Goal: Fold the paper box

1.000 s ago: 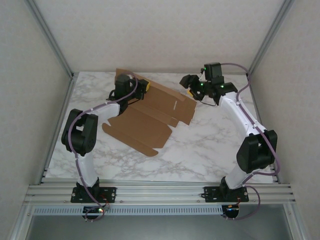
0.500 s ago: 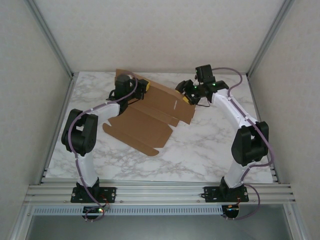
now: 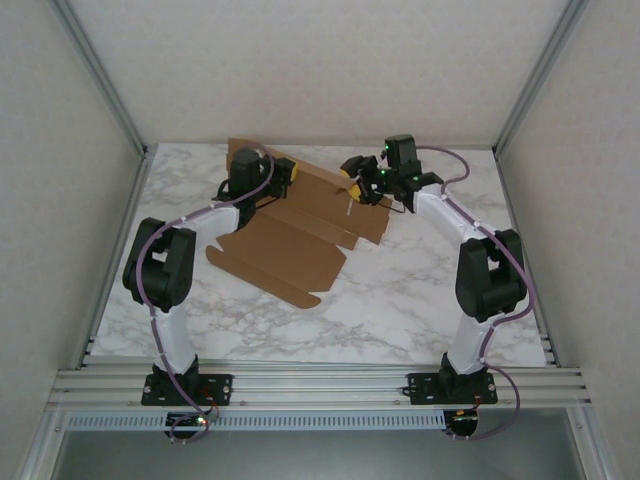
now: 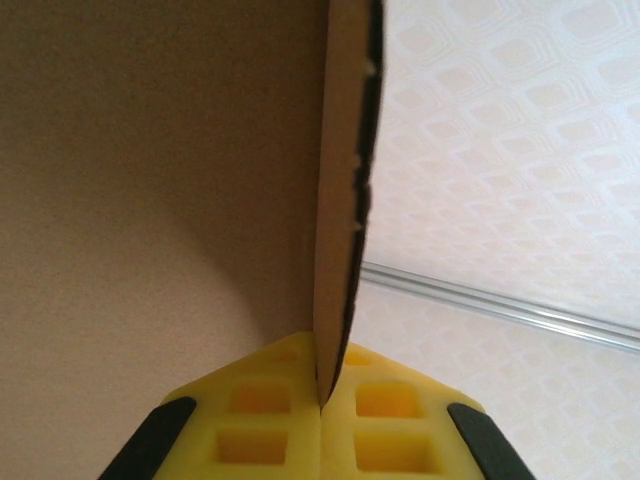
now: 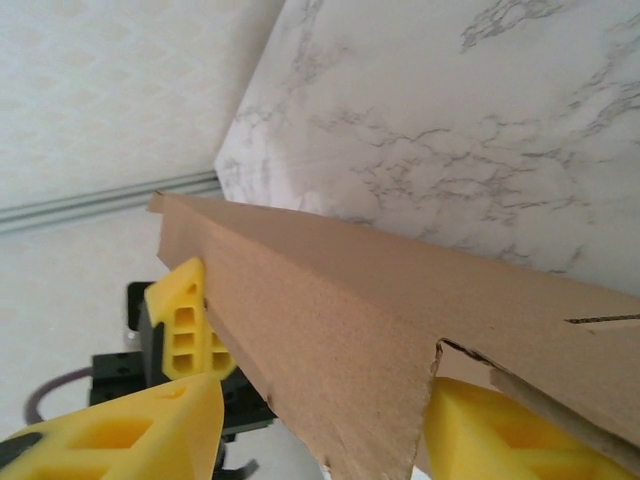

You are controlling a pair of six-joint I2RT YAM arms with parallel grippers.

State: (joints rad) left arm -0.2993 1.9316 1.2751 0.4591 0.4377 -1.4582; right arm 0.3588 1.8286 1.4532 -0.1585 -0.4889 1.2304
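**Right hand closes in on the raised panel**

Swinging leftward since a second ago, the right arm has carried the right hand [image 3: 353, 182] from beyond the paper box's right-hand end to that end of its lifted back panel. The left hand [image 3: 285, 172] has stayed clamped where it was, and the paper box [image 3: 290, 245] has barely shifted on the marble surface [image 3: 420, 290].

From above, the brown cardboard sheet has its long axis on a diagonal, running from beside the left hand down toward the right arm's side. Its widest flaps spread flat toward the arm bases. The back panel stands tilted up off the surface, and its top edge runs from one hand to the other.

In the left wrist view, the left hand [image 4: 322, 400] is clenched on the paper box [image 4: 150, 180]. The two yellow fingers [image 4: 250, 420] press together on the panel's thin edge, which rises straight out from between them.

In the right wrist view, the right hand [image 5: 315, 435] straddles the paper box [image 5: 380, 300] with its jaws apart. One yellow fingertip [image 5: 130, 430] stands clear of the cardboard, and the other sits just beside the opposite face, so nothing is pinched. Short of the panel's far corner the left hand [image 5: 185, 320] shows, with the surface [image 5: 450, 100] beyond the panel.
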